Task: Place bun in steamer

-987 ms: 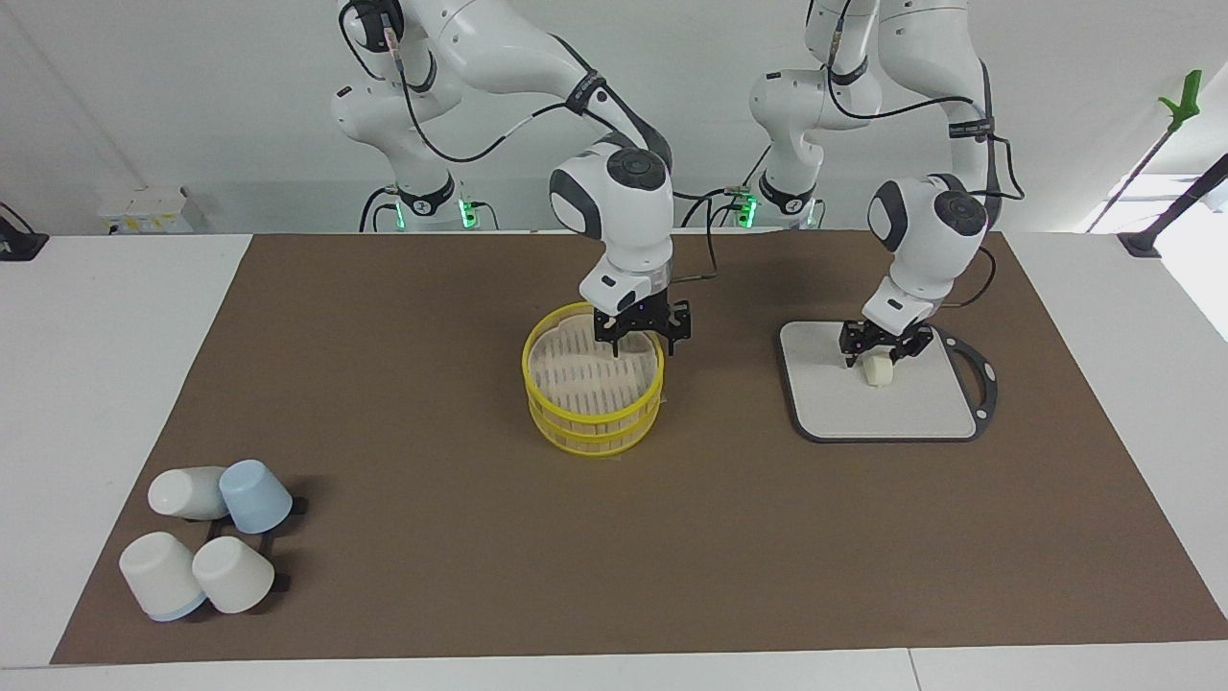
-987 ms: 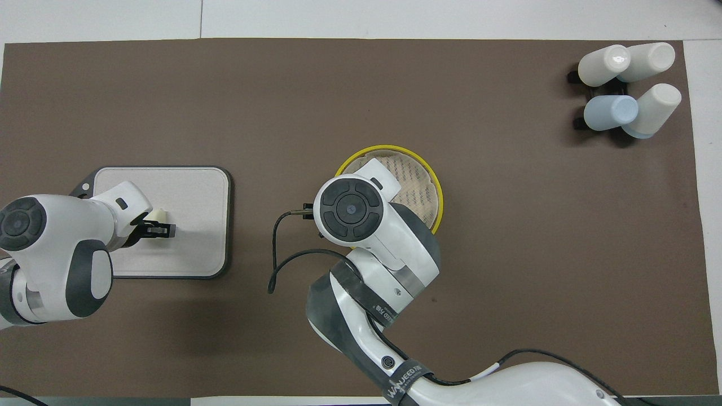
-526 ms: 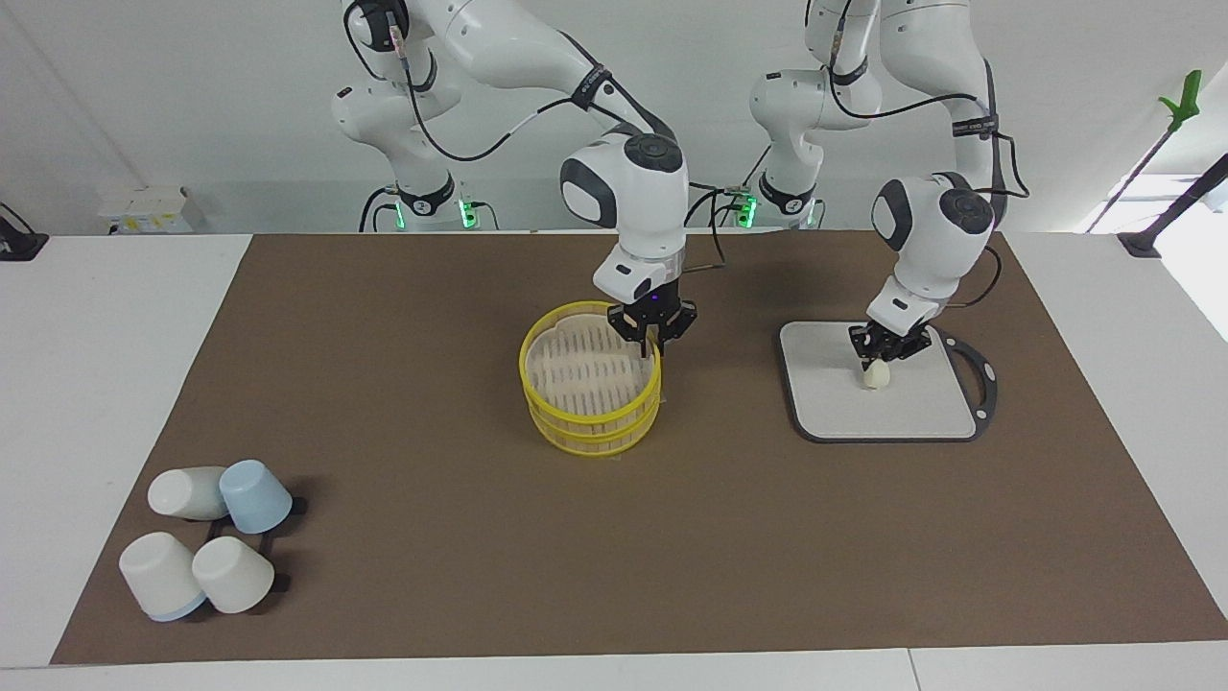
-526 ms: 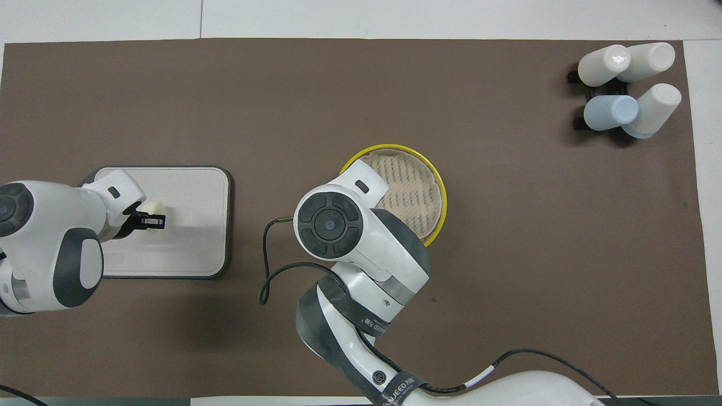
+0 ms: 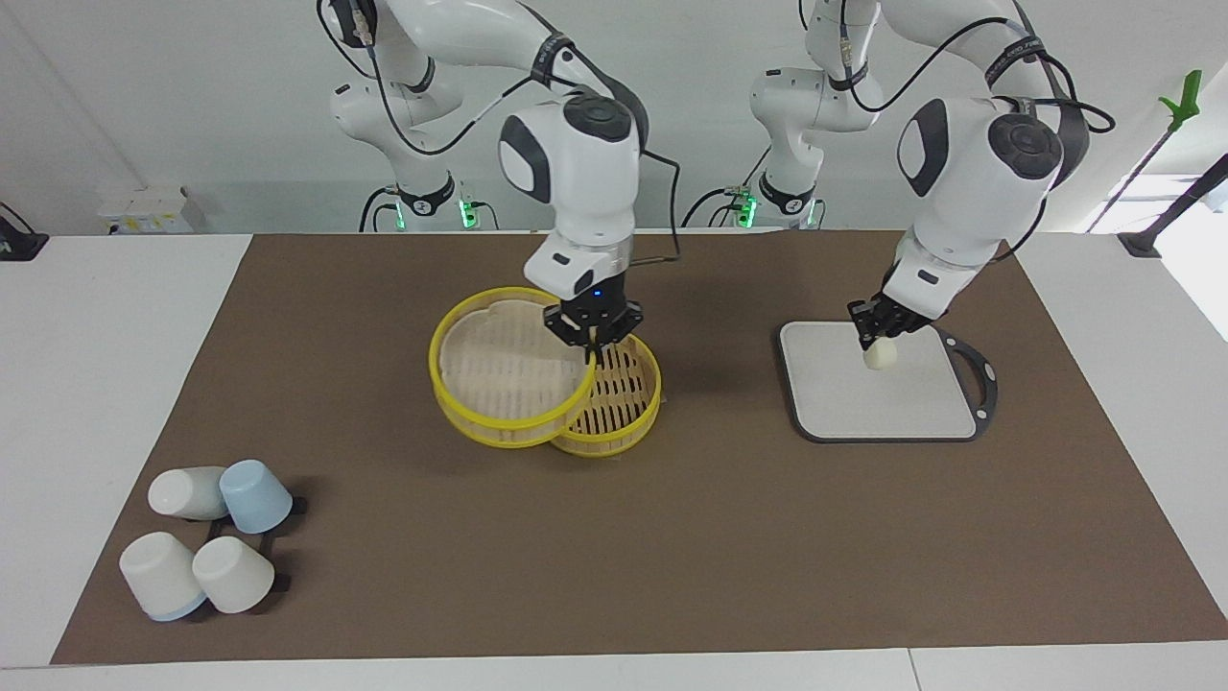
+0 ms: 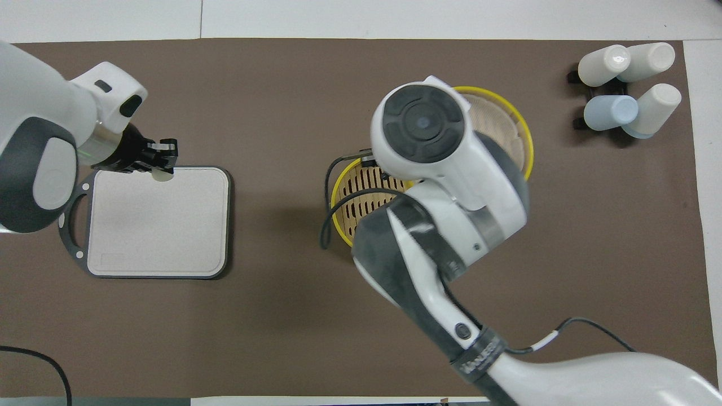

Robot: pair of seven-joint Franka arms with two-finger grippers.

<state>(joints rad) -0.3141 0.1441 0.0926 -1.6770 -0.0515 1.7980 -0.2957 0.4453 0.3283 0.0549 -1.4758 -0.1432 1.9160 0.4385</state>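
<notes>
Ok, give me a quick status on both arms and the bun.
Right pincer shut on yellow-rimmed slatted lid, raised off yellow steamer basket. Left pincer shut on small cream-white bun, lifted over grey square board. Basket open, nothing blocking.

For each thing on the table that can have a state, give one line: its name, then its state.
Bun: lifted off the grey board, in the left hand.
Steamer: uncovered, nothing inside.
Lid: raised, tilted, held at its rim by the right hand.
Cups: four, mouth-down or lying over.

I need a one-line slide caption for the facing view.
Right hand lifts the steamer lid off the steamer; left hand holds the bun above the grey board.
</notes>
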